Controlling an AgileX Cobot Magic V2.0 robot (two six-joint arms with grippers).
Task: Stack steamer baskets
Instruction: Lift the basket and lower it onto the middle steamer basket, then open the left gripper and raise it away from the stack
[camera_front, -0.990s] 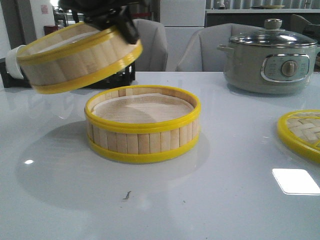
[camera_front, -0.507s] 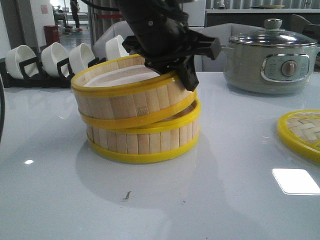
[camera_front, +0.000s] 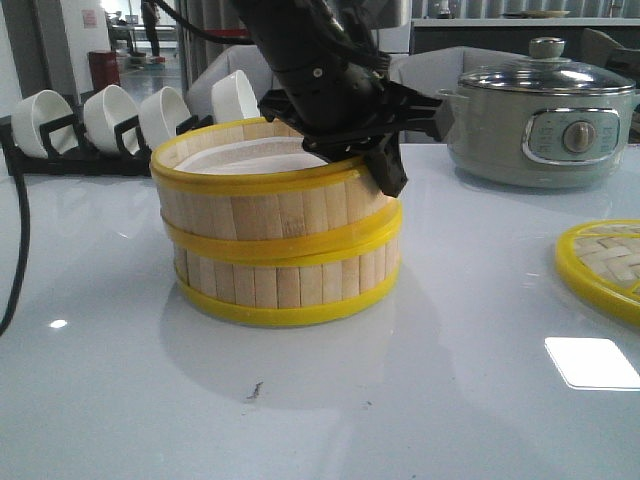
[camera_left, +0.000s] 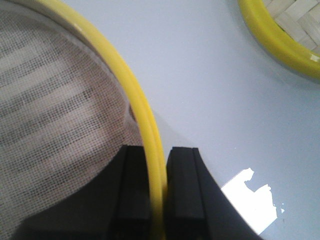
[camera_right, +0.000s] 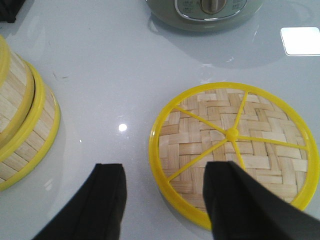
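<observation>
At table centre your left gripper (camera_front: 385, 160) clamps the right rim of the upper steamer basket (camera_front: 262, 200), sitting slightly askew on the lower steamer basket (camera_front: 290, 285). Your right gripper (camera_right: 165, 200) hangs open just near of the woven lid (camera_right: 235, 145), with the electric pot (camera_front: 540, 120) far right and bowls (camera_front: 110, 115) far left.

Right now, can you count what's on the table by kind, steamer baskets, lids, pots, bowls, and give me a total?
Steamer baskets: 2, the upper basket on the lower basket
Woven lid: 1
Electric pot: 1
White bowls in the rack behind: 4 visible
Total: 8
</observation>
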